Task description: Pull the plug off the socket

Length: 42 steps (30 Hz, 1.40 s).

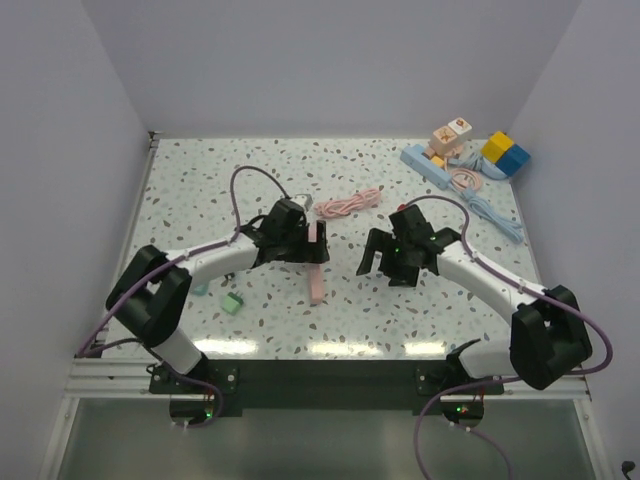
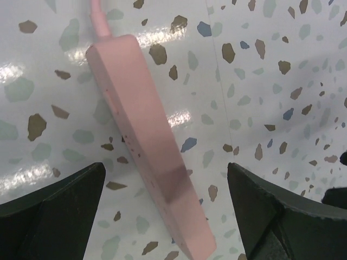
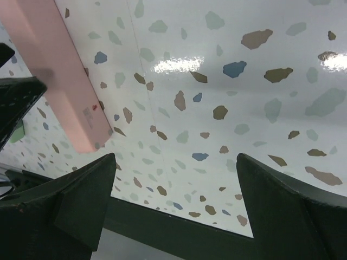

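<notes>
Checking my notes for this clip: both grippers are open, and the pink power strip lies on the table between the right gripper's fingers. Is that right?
Not quite. Both grippers are open, but the pink power strip lies on the table between the fingers of the left gripper, as the left wrist view shows. The right gripper has only table surface between its fingers.

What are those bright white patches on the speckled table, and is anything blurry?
Left wrist: light glare on the glossy table, pink power strip sharp. Right wrist: similar glare, strip's upper end soft. Top external: reflections along the near edge.
</notes>
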Motion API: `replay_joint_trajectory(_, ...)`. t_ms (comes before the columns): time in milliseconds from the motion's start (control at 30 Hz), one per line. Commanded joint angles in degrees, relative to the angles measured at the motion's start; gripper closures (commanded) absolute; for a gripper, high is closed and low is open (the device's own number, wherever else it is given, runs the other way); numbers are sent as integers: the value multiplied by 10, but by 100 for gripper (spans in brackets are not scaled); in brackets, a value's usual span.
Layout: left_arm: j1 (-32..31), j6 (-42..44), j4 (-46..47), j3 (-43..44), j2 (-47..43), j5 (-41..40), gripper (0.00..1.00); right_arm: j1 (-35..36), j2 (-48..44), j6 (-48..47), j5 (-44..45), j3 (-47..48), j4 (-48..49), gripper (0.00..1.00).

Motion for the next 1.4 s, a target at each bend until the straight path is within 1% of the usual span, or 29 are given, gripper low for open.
replay_joint_trajectory(0,-15,33,-37,65,63,-26,0,-5,-20,-9,18,15,-33,4)
replay_joint_trajectory(33,-20,33,-44,72,74,-30,1,-4,-22,-8,17,15,-34,5)
replay_joint_trajectory(133,-27,46,-58,96,110,-51,10,-8,-26,-9,13,16,-34,7)
replay_joint_trajectory(167,-28,47,-61,101,118,-57,16,-11,-26,-8,10,17,-34,7)
replay_joint_trajectory(233,-28,46,-77,111,135,-82,21,-14,-27,-9,5,20,-34,9)
replay_joint_trajectory(300,-28,45,-81,115,138,-99,40,-18,-28,-10,3,23,-36,10)
replay_joint_trajectory(333,-28,44,-82,117,137,-105,52,-19,-30,-11,3,25,-35,11)
replay_joint_trajectory(367,-27,43,-82,119,136,-113,76,-21,-29,-11,2,27,-35,13)
replay_joint_trajectory(400,-23,44,-86,131,138,-131,90,-22,-29,-11,1,31,-35,14)
replay_joint_trajectory(433,-18,41,-92,141,141,-142,100,-24,-26,-12,-1,34,-34,15)
replay_joint_trajectory(467,-10,37,-102,165,146,-152,100,-25,-21,-15,-3,36,-34,16)
replay_joint_trajectory(500,15,33,-108,177,154,-153,100,-25,-20,-16,-7,42,-34,17)
replay_joint_trajectory(567,50,19,-109,211,163,-141,100,-27,-8,-20,-12,49,-32,18)
replay_joint_trajectory(600,90,13,-106,220,169,-137,100,-29,-3,-22,-12,56,-33,18)
replay_joint_trajectory(667,131,-5,-100,254,180,-128,100,-32,10,-27,-13,64,-32,19)
replay_joint_trajectory(700,169,-10,-95,267,192,-116,100,-34,16,-29,-14,73,-32,20)
replay_joint_trajectory(733,187,-13,-91,282,200,-109,100,-38,20,-31,-18,78,-31,20)
replay_joint_trajectory(767,202,-17,-94,317,211,-104,100,-38,36,-34,-19,89,-29,20)
replay_joint_trajectory(800,229,-19,-96,336,232,-107,100,-39,44,-37,-24,95,-29,20)
replay_joint_trajectory(867,256,-36,-105,391,269,-111,100,-45,69,-40,-28,113,-28,20)
replay_joint_trajectory(900,282,-41,-107,407,282,-109,100,-48,78,-40,-33,118,-24,21)
replay_joint_trajectory(967,309,-62,-118,456,320,-114,100,-52,94,-42,-39,140,-20,21)
replay_joint_trajectory(1000,333,-70,-119,469,332,-116,100,-54,111,-43,-40,149,-21,21)
replay_joint_trajectory(1067,357,-95,-121,503,366,-115,100,-57,131,-49,-43,177,-21,21)
replay_joint_trajectory(1100,383,-103,-123,515,377,-115,100,-60,148,-51,-43,186,-21,21)
replay_joint_trajectory(1167,401,-125,-124,542,393,-117,100,-63,166,-56,-48,210,-22,21)
replay_joint_trajectory(1233,422,-137,-103,539,399,-122,100,-69,185,-59,-52,223,-17,21)
replay_joint_trajectory(1333,441,-167,-45,518,388,-138,100,-76,204,-66,-56,242,-5,20)
replay_joint_trajectory(1367,449,-182,-28,516,387,-159,100,-77,210,-71,-55,252,-5,19)
